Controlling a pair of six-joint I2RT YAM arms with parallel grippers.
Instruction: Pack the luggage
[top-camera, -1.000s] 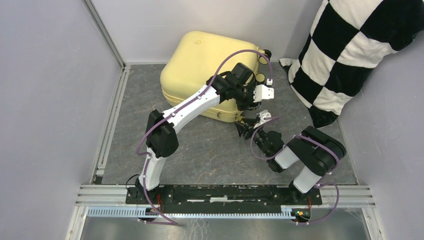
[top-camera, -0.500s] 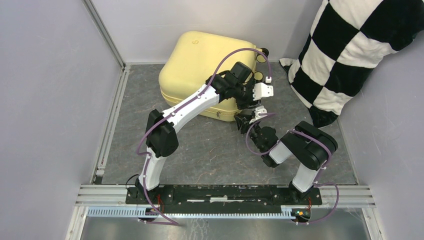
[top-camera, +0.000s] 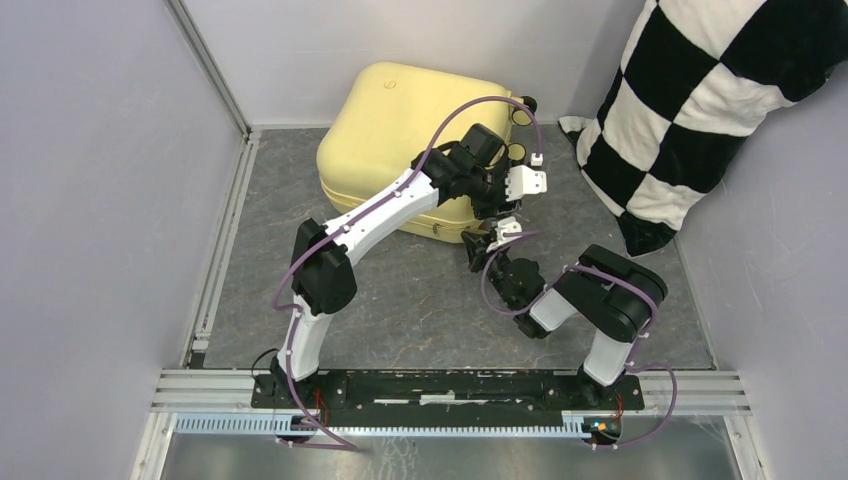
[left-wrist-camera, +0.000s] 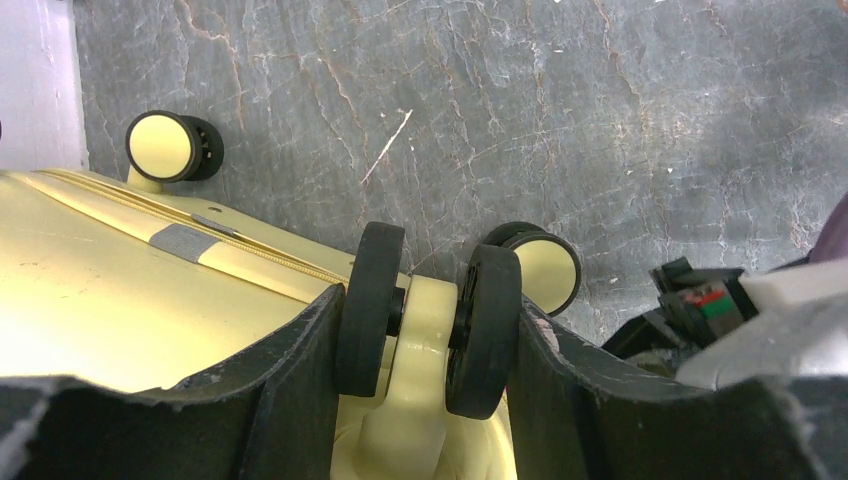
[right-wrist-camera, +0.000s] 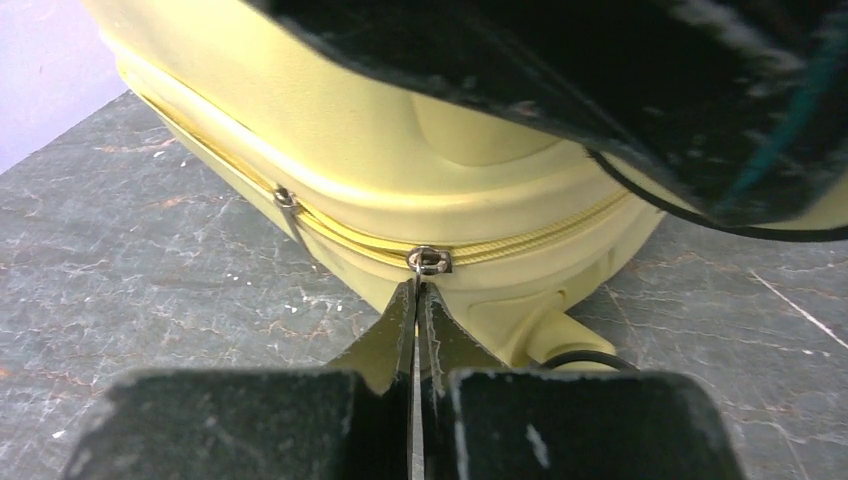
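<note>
Grey marbled tabletop (top-camera: 400, 300) boxed in by pale lilac walls (top-camera: 100, 200), with the luggage (top-camera: 400, 110) lying flat toward the back, a bit left of centre and close to the far wall. It's zipped closed, pale yellow shell facing up. A big black-and-white checkered pillow (top-camera: 700, 100) leans into the far right corner, apart from the case.

Both arms are working the near-right corner of the case. The left arm reaches over the lid, and its claw (left-wrist-camera: 425, 330) is set at a middling width around a twin caster wheel (left-wrist-camera: 487, 320). One black finger sits against the outer face of each tyre, so it has that wheel pair clamped between them. Two more wheels show in that wrist view: one (left-wrist-camera: 165, 145) further along the edge near the wall, and one (left-wrist-camera: 540, 265) just behind the gripped pair.

The right arm comes in low along the tabletop from the front. Its claw (right-wrist-camera: 417, 300) is squeezed fully together, and the tips meet right under the small metal zipper pull (right-wrist-camera: 428, 260) on the yellow zipper (right-wrist-camera: 540, 240) that runs round the side. As far as I can tell it's pinching that pull, though the tab itself is hidden between the fingers. A second pull (right-wrist-camera: 287, 205) hangs loose a little further left on the same zipper line.
</note>
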